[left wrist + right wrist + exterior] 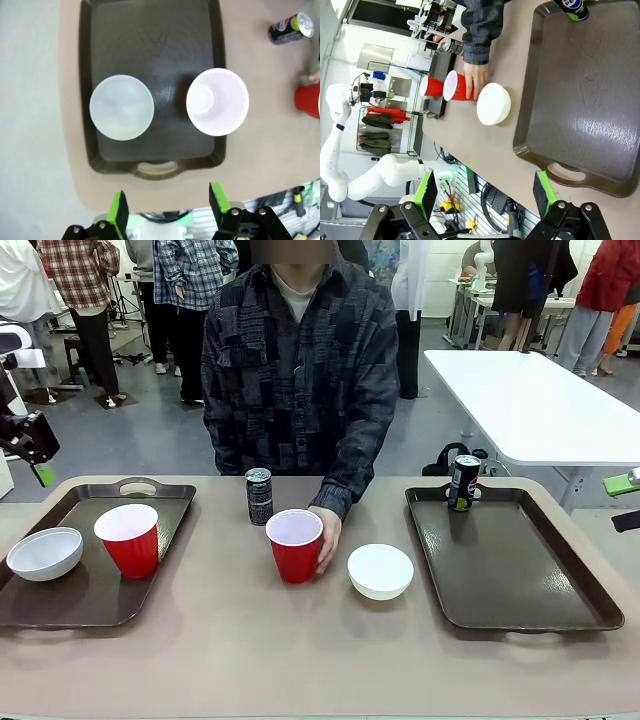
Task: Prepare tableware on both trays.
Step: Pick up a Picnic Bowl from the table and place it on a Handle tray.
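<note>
The left tray (pixel 170 502) carries a white bowl (pixel 45 553) and a red cup (pixel 128 538). From above, in the left wrist view, the same bowl (pixel 121 106) and cup (pixel 217 101) sit side by side on that tray (pixel 150 45). My left gripper (pixel 169 205) hovers open above its handle edge. The right tray (pixel 520 570) bears one dark can (pixel 462 482) at its far corner. Between the trays stand a second can (pixel 259 496), a second red cup (pixel 295 545) with the person's hand (pixel 328 535) on it, and a white bowl (pixel 380 570). My right gripper (pixel 485 192) is open, high off the right tray's (pixel 580 100) handle end.
The person stands at the far side, one arm reaching to the middle cup. A white table (pixel 540 400) stands behind on the right. Bare tabletop (pixel 300 650) runs along the front edge. My left arm (pixel 350 150) shows far off in the right wrist view.
</note>
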